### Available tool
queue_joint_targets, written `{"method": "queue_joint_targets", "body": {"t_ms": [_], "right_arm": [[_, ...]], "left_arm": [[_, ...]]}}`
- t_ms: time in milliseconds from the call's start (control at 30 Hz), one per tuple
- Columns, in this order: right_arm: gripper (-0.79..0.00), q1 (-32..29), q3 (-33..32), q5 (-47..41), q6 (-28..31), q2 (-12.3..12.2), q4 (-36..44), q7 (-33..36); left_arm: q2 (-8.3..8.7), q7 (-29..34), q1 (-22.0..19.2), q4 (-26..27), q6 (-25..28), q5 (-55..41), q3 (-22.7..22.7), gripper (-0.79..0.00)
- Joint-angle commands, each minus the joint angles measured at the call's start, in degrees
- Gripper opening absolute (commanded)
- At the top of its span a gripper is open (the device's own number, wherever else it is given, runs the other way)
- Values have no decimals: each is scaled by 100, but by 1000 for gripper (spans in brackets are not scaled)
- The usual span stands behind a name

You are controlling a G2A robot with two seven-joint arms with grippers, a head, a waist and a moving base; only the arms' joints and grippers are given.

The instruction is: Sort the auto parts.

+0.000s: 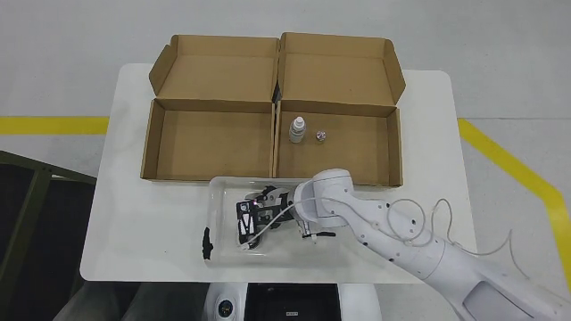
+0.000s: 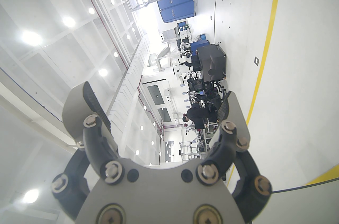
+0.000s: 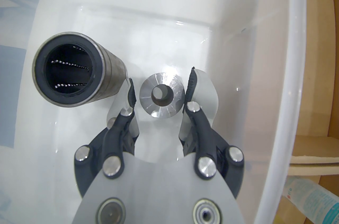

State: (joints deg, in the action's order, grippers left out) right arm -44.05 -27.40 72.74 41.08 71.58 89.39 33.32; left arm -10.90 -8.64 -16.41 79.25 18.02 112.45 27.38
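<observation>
My right gripper (image 3: 161,74) is down inside a clear plastic bin (image 3: 291,50), open, with one finger on each side of a small silver bushing (image 3: 161,95) that stands on end. One pad touches or nearly touches the bushing; a thin gap shows at the other. Right beside it a larger steel linear bearing (image 3: 79,71) lies in the bin. From above, the right arm (image 1: 335,201) reaches into the bin (image 1: 219,198). My left gripper (image 2: 159,103) is open, holds nothing and points out into the room.
Two open cardboard boxes stand behind the bin. The left box (image 1: 210,143) holds nothing; the right box (image 1: 357,147) holds a white bottle (image 1: 297,128) and a small silver part (image 1: 322,134). A small black part (image 1: 207,245) sits at the bin's front left corner.
</observation>
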Motion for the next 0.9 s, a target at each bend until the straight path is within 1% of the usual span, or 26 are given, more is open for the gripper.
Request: {"method": "queue_joint_targets", "body": {"t_ms": [0, 167, 200, 233, 267, 300, 333, 367, 400, 600, 867], "right_arm": [[-413, 16, 9, 2, 8, 29, -44, 7], [-419, 43, 27, 8, 26, 93, -168, 8], [-446, 45, 28, -4, 33, 106, -187, 5], [-446, 49, 25, -23, 44, 117, -207, -6], [-520, 51, 23, -32, 53, 128, -225, -9], [-576, 50, 18, -55, 64, 137, -243, -20], [-600, 50, 12, -77, 82, 146, -258, -33], [-662, 54, 5, -80, 92, 154, -269, -38], [-785, 51, 0, -89, 97, 159, -279, -44], [-785, -6, -102, -235, 173, 174, -243, -172], [-785, -197, -447, -473, 390, 81, 53, -424]], "left_arm": [[0, 0, 0, 0, 0, 0, 0, 0], [0, 0, 0, 0, 0, 0, 0, 0], [0, 0, 0, 0, 0, 0, 0, 0], [0, 0, 0, 0, 0, 0, 0, 0], [0, 0, 0, 0, 0, 0, 0, 0], [0, 0, 0, 0, 0, 0, 0, 0], [0, 0, 0, 0, 0, 0, 0, 0], [0, 0, 0, 0, 0, 0, 0, 0], [0, 0, 0, 0, 0, 0, 0, 0], [0, 0, 0, 0, 0, 0, 0, 0], [0, 0, 0, 0, 0, 0, 0, 0]]}}
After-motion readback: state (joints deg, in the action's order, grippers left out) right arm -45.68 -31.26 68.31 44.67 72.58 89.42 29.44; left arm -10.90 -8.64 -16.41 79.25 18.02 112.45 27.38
